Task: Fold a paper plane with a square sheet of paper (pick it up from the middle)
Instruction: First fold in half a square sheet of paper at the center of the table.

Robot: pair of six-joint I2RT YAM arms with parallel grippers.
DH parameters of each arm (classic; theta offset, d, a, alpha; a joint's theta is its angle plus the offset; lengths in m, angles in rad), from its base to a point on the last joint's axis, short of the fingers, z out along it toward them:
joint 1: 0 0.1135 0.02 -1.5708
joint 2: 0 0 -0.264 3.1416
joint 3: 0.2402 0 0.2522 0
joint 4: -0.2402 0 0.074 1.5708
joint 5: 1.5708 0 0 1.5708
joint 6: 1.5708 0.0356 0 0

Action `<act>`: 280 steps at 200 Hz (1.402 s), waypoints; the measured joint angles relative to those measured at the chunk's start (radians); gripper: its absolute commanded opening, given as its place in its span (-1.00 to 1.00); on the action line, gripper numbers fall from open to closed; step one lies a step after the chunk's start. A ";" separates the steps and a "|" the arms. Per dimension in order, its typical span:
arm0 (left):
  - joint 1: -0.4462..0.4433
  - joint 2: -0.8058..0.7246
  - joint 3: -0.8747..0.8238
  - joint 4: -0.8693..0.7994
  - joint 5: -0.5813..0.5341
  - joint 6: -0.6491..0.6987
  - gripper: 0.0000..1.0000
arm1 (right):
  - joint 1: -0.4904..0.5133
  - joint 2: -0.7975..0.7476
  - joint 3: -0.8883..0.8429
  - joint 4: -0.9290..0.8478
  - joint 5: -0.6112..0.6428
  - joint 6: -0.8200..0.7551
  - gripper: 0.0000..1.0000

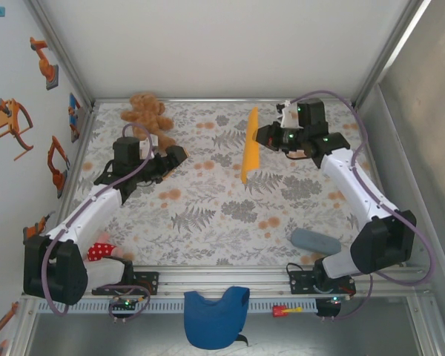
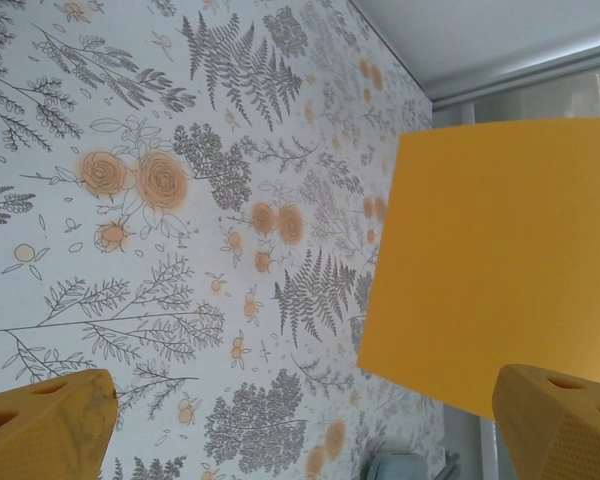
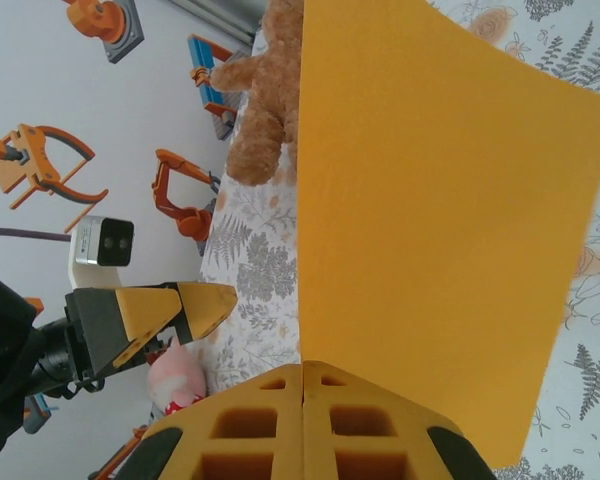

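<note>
Thin bright orange paper sheet: plain, no print. From the right wrist it's one broad smooth panel with a slight bow across it and straight, clean edges. From the top it's edge-on, a narrow orange sliver, so it's standing roughly vertical, off the floral-print table, over the far-centre area. Left wrist sees a flat face of it with one sharp lower corner. Can't tell from these angles whether it's a single layer or doubled over along the straight left edge in the right wrist view; no creases visible on the faces I can see.

Right gripper: clamped on the sheet. In the right wrist view the two yellow fingers meet with no gap and the paper rises straight out of that seam, so the pinch is on its left edge as that camera frames it. From the top, the gripper comes in from the right side and meets the sheet around mid-length.

Left gripper: spread wide, holding nothing. Left wrist shows the fingertips far apart at the bottom corners of the frame, table pattern between them. The sheet sits ahead and right of it, apart, no contact. In the top view it's well left of the paper, near the brown plush teddy bear at the far left of the table.

The right wrist view also catches the left gripper beyond the sheet's left edge, bear behind.
</note>
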 measured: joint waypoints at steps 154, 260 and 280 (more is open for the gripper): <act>-0.152 0.240 -0.062 0.038 -0.059 -0.021 0.79 | 0.200 0.489 -0.397 0.957 -0.019 0.538 -1.00; -0.271 0.475 0.077 0.039 -0.104 -0.029 0.49 | 0.200 0.474 -0.524 0.984 0.048 0.511 -1.00; -0.291 0.497 0.100 0.032 -0.114 -0.028 0.43 | 0.200 0.441 -0.525 0.921 0.074 0.472 -1.00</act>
